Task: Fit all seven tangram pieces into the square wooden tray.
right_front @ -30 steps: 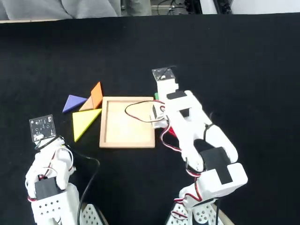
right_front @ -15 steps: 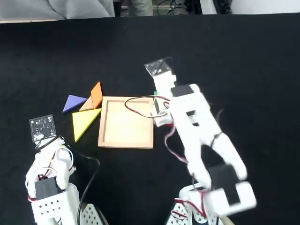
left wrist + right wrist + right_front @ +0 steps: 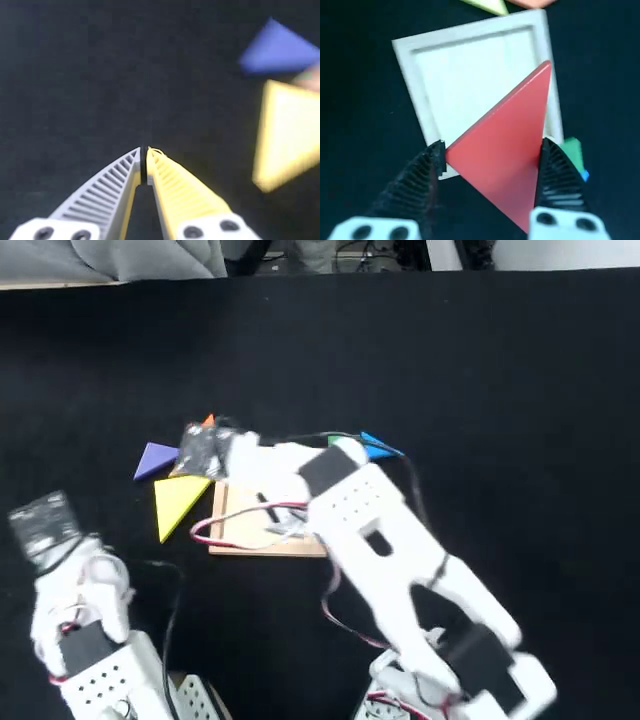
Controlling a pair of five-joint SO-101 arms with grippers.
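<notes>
Tangram pieces: none seated in the square wooden tray (image 3: 416, 85) yet. The right arm has swung from the tray's right side across it. The right gripper (image 3: 492, 146) is clamped on the red triangle (image 3: 505, 170), held over the tray, so 1st placement looks near. The left gripper (image 3: 145, 150) has jaws together, holding nothing, near the yellow triangle (image 3: 180, 502).

Count: 1 tray, 2 arms, 6 pcs clear: red, yellow, purple triangle (image 3: 157, 458), orange triangle (image 3: 208, 421), green pc (image 3: 571, 149), blue pc (image 3: 378, 448). The 7th can't be told.

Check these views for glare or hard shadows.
High view: even light, no glare on the wooden tray. Right wrist view: tray floor bright, red triangle evenly lit. Left wrist view: yellow triangle bright against dark cloth, no hard shadow.
</notes>
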